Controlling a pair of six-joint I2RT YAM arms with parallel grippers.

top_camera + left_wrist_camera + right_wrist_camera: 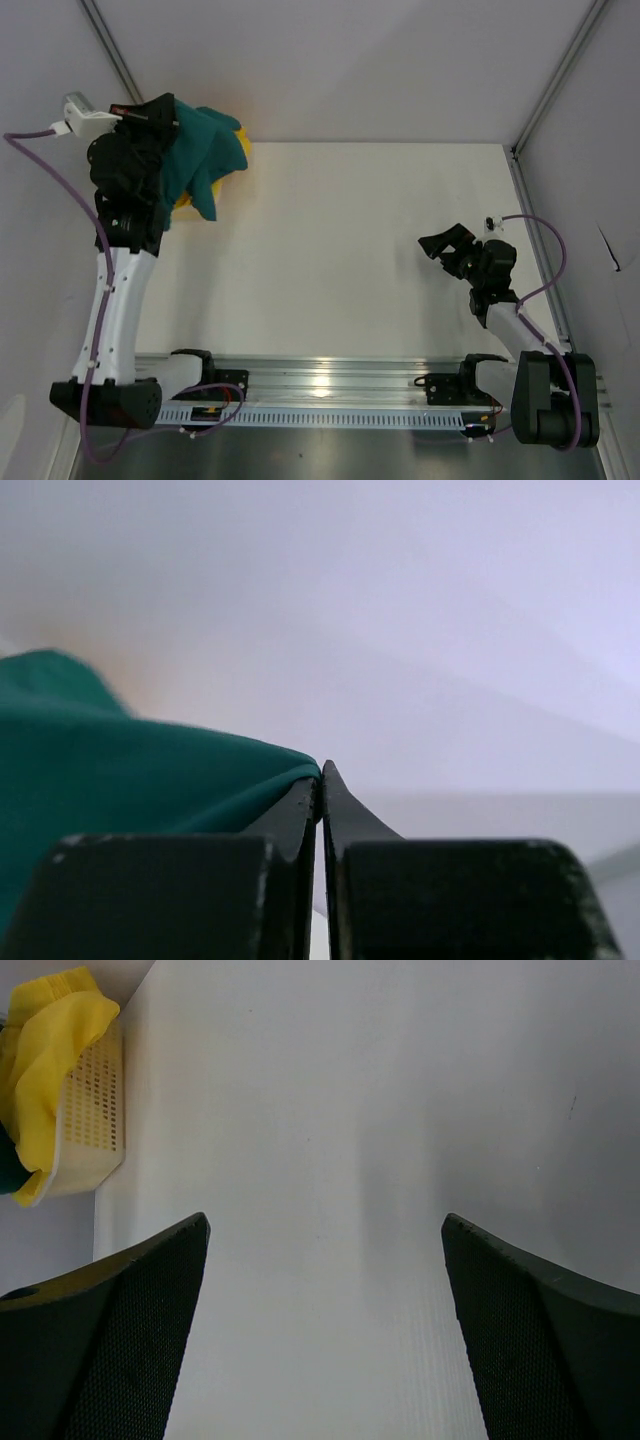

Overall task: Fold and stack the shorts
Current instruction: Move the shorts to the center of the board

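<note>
My left gripper [172,122] is raised at the far left and shut on the teal-green shorts [200,155], which hang down from it. In the left wrist view the teal cloth [120,780] is pinched between the closed fingertips [321,780]. The yellow shorts [238,150] show behind and under the teal pair; in the right wrist view they [45,1050] drape over the basket's rim. My right gripper [445,245] is open and empty above the table at the right, its fingers [130,1330] wide apart.
A white mesh basket [95,1120] stands at the far left corner of the white table [350,260], mostly hidden by the left arm in the top view. Grey walls enclose the table on the left, back and right.
</note>
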